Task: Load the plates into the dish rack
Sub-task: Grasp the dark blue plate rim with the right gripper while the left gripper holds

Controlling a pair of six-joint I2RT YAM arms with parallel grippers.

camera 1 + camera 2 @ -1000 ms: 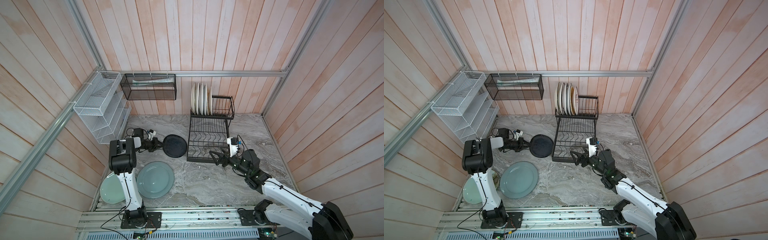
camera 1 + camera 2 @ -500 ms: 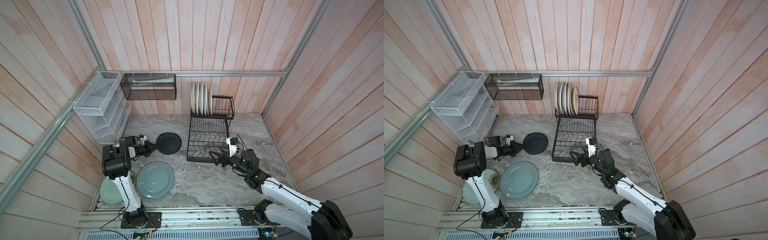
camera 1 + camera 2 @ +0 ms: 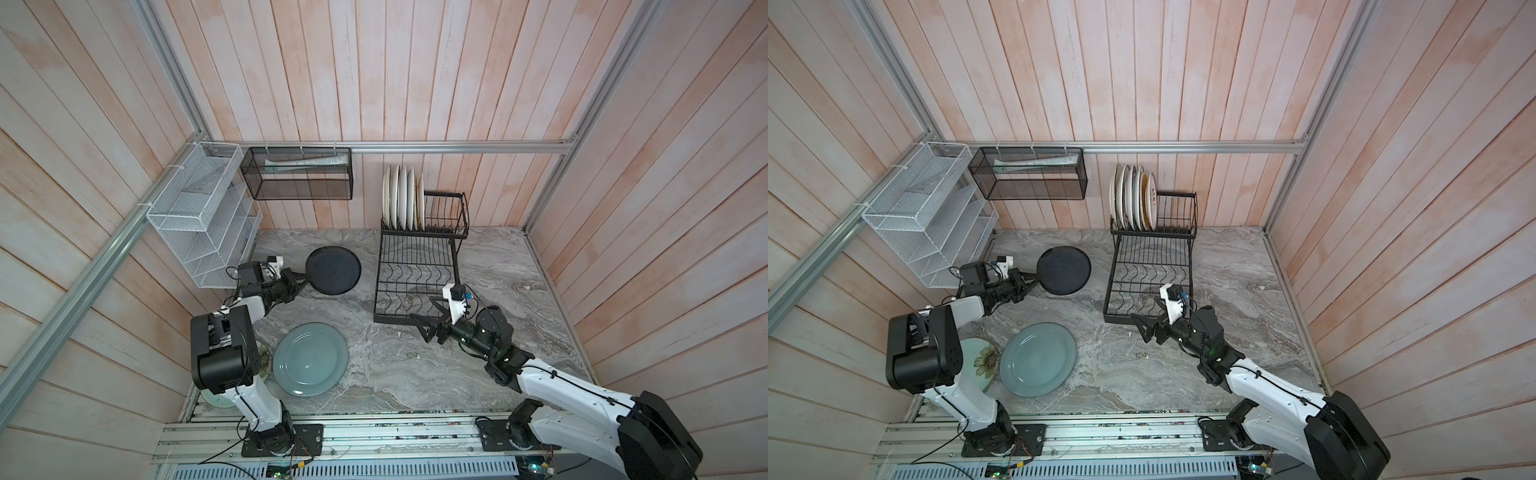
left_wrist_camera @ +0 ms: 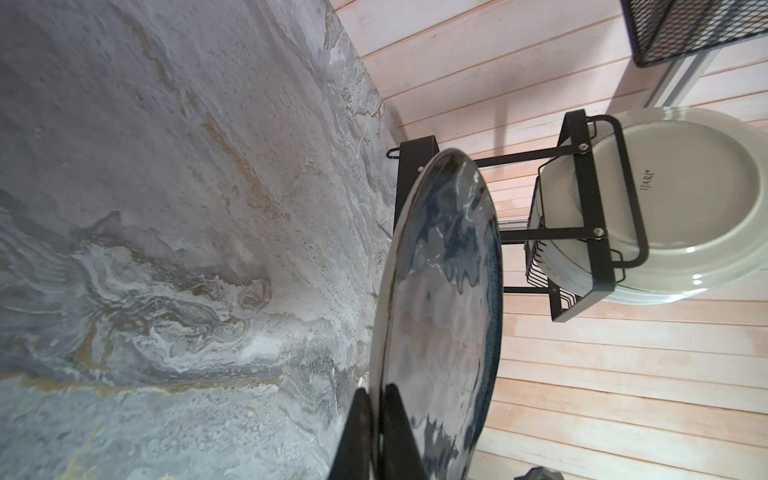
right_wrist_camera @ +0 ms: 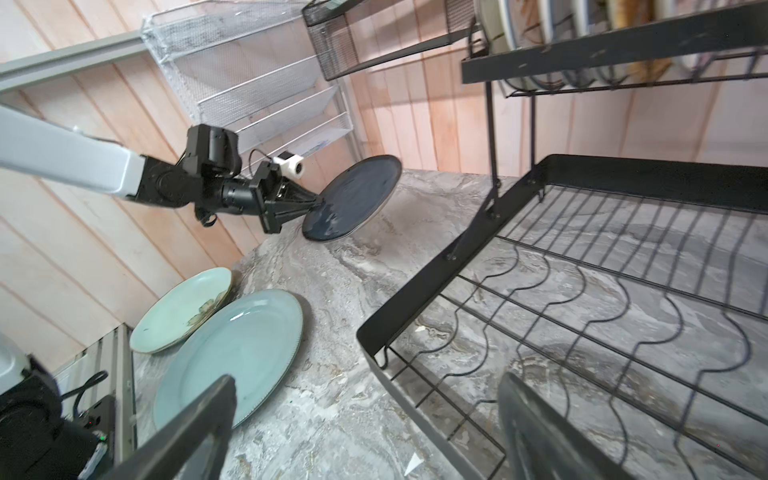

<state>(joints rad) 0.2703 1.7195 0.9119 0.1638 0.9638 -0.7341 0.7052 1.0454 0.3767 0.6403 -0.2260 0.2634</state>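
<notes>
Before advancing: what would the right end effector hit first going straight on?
Probably the rack's near corner, just ahead of the open right end effector in its wrist view. Height is unclear; it might pass over.

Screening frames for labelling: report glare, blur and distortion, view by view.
Left wrist view: pale glossy reflections streak the black plate. Right wrist view: jaws of the right gripper blur up close, while the dish rack wires stay sharp. Both top views: even light, and the wall planks splay outward.

One dish rack (image 3: 424, 233), about six plates (image 3: 402, 195) racked, three more outside it.
</notes>
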